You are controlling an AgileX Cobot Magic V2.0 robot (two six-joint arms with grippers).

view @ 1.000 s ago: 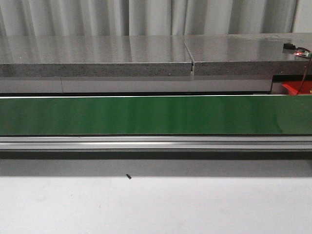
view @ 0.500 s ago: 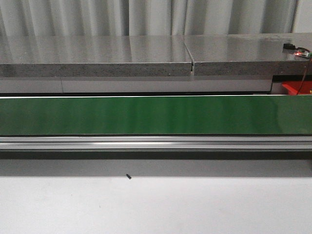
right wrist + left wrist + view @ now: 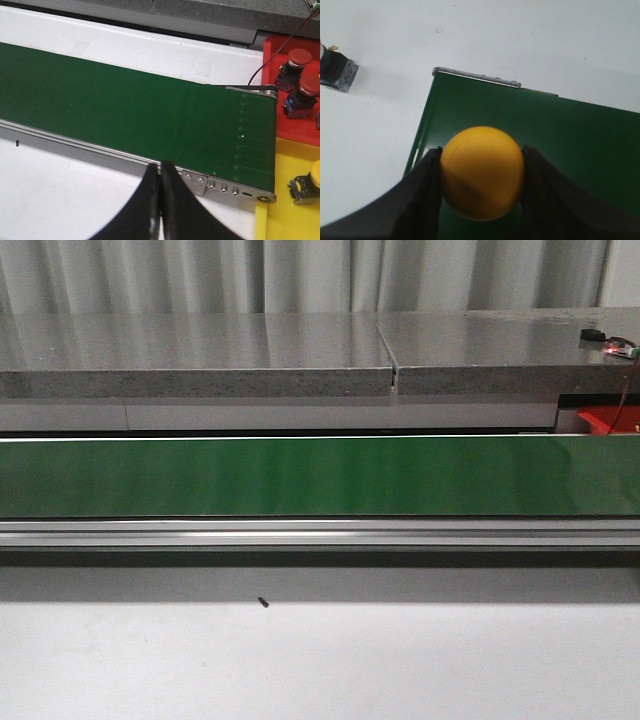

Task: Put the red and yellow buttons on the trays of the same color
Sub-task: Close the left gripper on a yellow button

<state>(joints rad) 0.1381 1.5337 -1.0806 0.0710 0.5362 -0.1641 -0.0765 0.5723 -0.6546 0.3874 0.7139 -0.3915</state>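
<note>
My left gripper (image 3: 481,181) is shut on a yellow button (image 3: 482,172), whose round cap fills the gap between the black fingers (image 3: 422,192), just above the end of the green conveyor belt (image 3: 560,140). My right gripper (image 3: 160,172) is shut with nothing in it, over the belt's near rail (image 3: 75,144). Beyond the belt's end lie a red tray (image 3: 295,85) holding two red buttons (image 3: 299,59) and a yellow tray (image 3: 290,215) with a yellow button (image 3: 309,184). In the front view no gripper shows; only a corner of the red tray (image 3: 605,420) appears.
The green belt (image 3: 320,476) runs across the front view, with a grey stone ledge (image 3: 200,355) behind it and white table in front. A dark button body (image 3: 337,72) lies on the white surface beside the belt's end. A small black speck (image 3: 264,602) lies on the table.
</note>
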